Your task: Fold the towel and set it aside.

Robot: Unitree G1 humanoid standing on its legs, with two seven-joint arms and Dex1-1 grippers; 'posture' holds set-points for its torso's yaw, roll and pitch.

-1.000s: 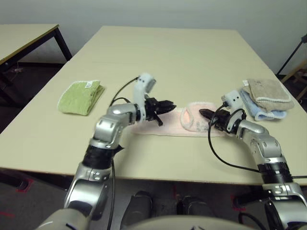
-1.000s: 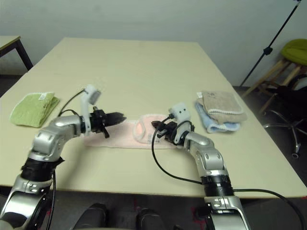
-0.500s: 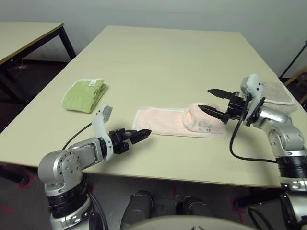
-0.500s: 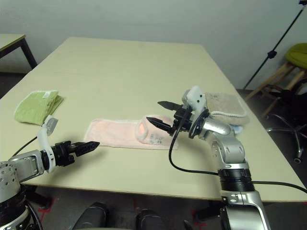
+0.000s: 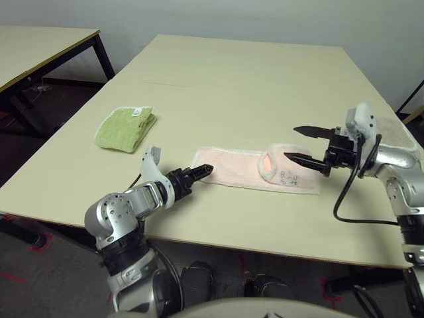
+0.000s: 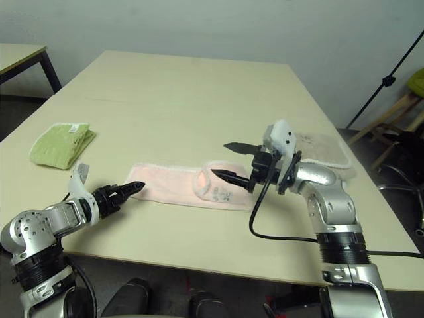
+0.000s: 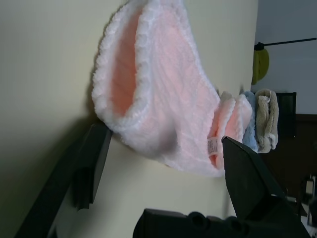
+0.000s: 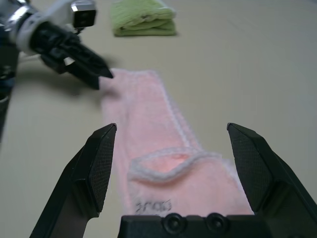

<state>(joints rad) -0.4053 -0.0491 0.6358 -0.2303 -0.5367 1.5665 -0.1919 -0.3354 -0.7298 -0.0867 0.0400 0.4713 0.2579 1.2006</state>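
The towel (image 5: 232,169), pale pink with white edging, lies flat as a long strip across the near middle of the table. Its right part is doubled over into a raised loop (image 5: 273,162) with a small tag beside it. My left gripper (image 5: 197,173) is low at the towel's left end, open, with the towel's edge (image 7: 148,84) just ahead of its fingers. My right gripper (image 5: 291,144) hovers open above the folded right part, one finger (image 5: 308,131) over the other (image 5: 298,159), holding nothing. The right wrist view looks down the towel (image 8: 143,119) to the left gripper (image 8: 81,62).
A folded green towel (image 5: 126,128) lies at the left of the table. Beige and blue folded cloths (image 6: 321,147) sit at the right, behind my right forearm. A second table (image 5: 40,40) stands further left. A stand (image 6: 391,73) and a chair are off the table's right side.
Both grippers have opened and left the middle of the towel. The left arm swung down and now points at the left end. The right one rose and drew back to the right.
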